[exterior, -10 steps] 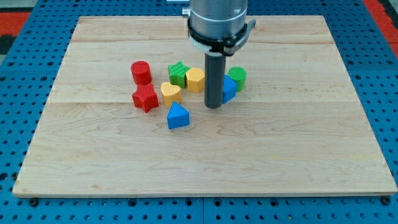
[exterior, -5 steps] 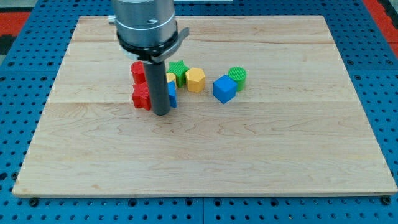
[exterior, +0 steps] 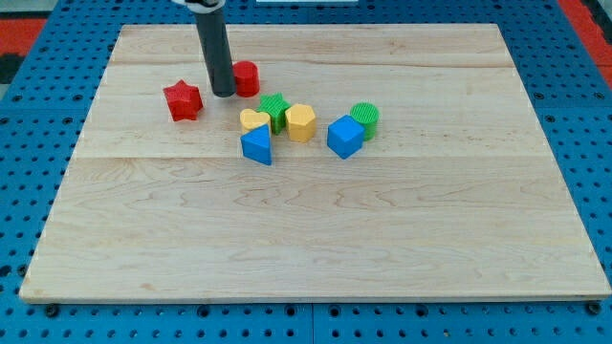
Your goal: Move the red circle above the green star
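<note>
Overshoot is risked: my tip [exterior: 224,94], a bare rod grasping nothing, is pressed at the red circle [exterior: 247,77]'s 9 o'clock, already 11 o'clock of the green star [exterior: 275,109].

no text, label, brand, number or sign can be read anywhere in the view: the wooden board [exterior: 316,239] shows only bare grain, and the coloured blocks on it carry no markings
</note>
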### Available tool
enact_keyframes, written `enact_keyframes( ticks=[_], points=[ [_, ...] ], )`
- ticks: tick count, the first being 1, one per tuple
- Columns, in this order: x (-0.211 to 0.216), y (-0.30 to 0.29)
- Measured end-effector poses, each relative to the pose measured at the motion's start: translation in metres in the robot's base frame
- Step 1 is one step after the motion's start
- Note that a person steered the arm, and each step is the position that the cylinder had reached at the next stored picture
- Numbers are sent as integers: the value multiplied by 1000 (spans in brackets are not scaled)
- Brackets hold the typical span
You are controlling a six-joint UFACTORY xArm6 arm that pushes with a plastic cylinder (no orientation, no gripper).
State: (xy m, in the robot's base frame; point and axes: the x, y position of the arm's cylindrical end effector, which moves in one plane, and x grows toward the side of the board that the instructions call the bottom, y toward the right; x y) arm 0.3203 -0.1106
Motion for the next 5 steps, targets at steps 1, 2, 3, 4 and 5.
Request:
enact_keyframes(
  ticks=[1,2,3,4,5],
  points=[
    [-6,18],
    [-3,20],
    [-3,19],
    [5,7],
    [23,-2]
  ],
)
